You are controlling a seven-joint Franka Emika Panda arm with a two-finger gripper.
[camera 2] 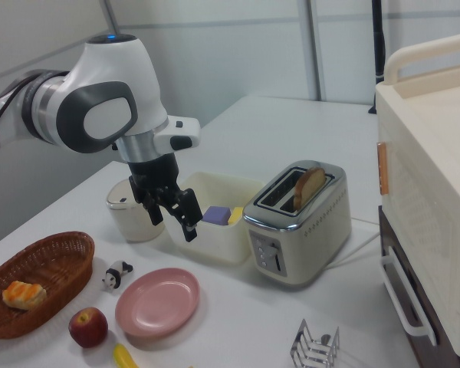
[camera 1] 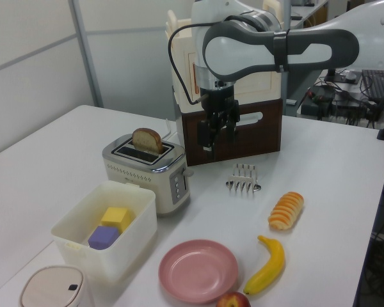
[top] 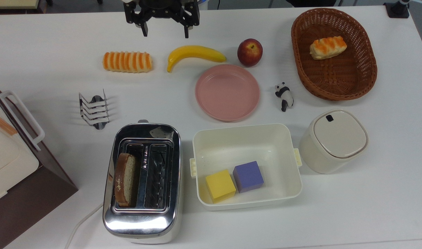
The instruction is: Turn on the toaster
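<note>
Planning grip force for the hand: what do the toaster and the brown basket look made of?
Toaster: polished metal top, apparently chrome, since it mirrors its surroundings; the base looks like white plastic. Basket: woven wicker or rattan-style strands, matte brown; natural or plastic, unclear.

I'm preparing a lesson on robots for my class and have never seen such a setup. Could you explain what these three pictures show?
They show one robot arm, filmed from above and from two sides. Its gripper hangs open and empty above a white table. On the table stand a chrome-topped toaster with a bread slice in one slot, a wire toast rack, a pink plate, a banana, an apple, a basket and a white tub holding two blocks.
</note>
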